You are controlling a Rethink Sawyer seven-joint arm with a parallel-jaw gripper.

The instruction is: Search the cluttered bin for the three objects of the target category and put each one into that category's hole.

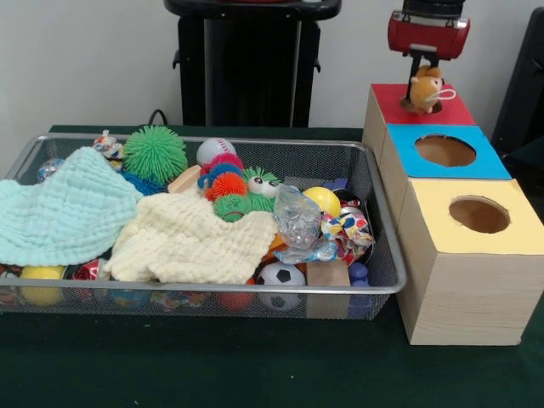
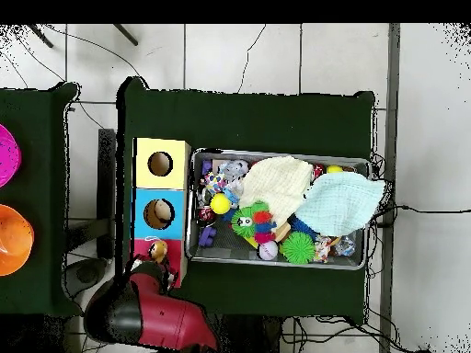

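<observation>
We hold the plush toy [image 1: 424, 90] pinched in the gripper [image 1: 427, 71] above the red-topped box [image 1: 387, 95], aligning it for release into the hole.

The bin [image 1: 384, 223] is silver wire mesh, sitting on a dark green table cover [image 1: 212, 365]. Inside it – a pale mint cloth [image 1: 59, 212], a cream-yellow cloth [image 1: 191, 242], a bright green spiky ball [image 1: 155, 153], a white baseball [image 1: 215, 150] with red stitching and a black-and-white soccer ball [image 1: 280, 274]. The boxes are pale wood (tops differ): red [image 1: 387, 98], blue [image 1: 489, 166], yellow [image 1: 518, 234]. The plush toy [image 1: 423, 90] is tan-orange, under a red and black gripper [image 1: 424, 65].
</observation>
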